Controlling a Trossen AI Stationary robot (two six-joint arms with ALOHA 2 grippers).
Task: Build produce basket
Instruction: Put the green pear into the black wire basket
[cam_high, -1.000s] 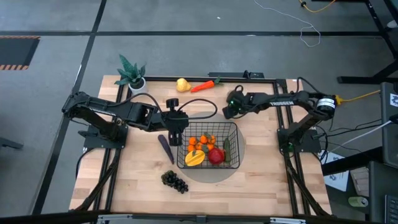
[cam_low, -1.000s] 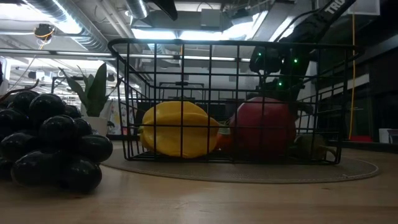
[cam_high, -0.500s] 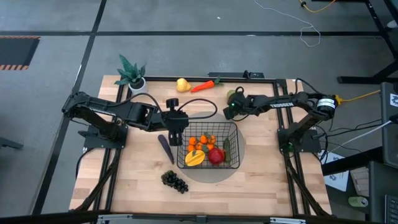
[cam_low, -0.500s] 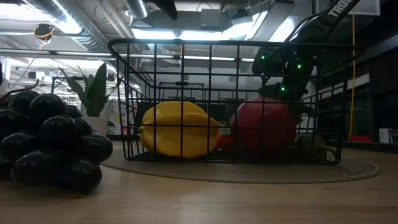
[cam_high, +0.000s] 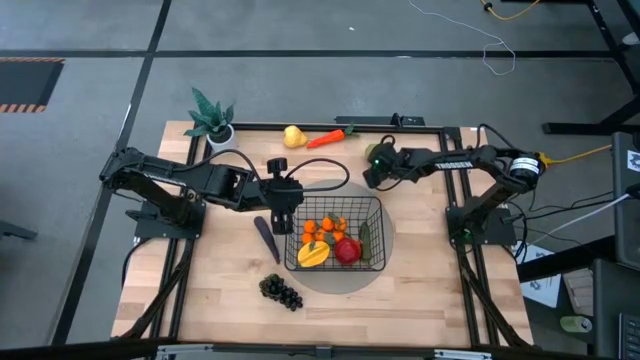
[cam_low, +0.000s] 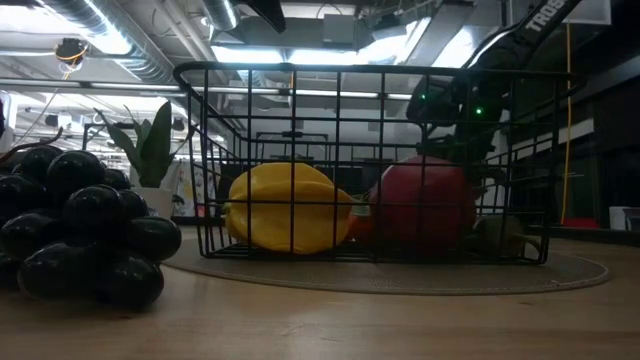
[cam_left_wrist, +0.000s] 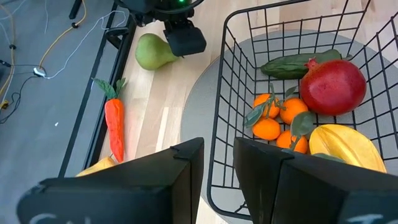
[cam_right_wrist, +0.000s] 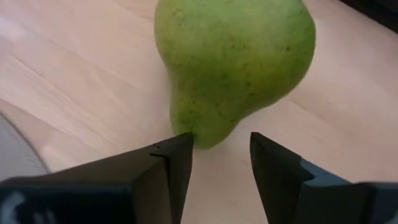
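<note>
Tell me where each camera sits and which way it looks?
High: above the table, straight down; both arms, basket.
Low: at tabletop height, looking level through the basket; grapes beside it.
Left wrist: left gripper over the basket rim.
Right wrist: right gripper before the green pear.
Shared: both wrist views show the pear.

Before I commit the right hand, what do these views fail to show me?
- Green pear: hidden in the high view under the right hand.
- Right wrist view: the pear's top is cut off by the frame edge; contact with the fingers is unclear.
- Low view: grapes are cut off at the frame edge, and basket mesh screens the cucumber.
- Left hand: waits beside the basket.
</note>
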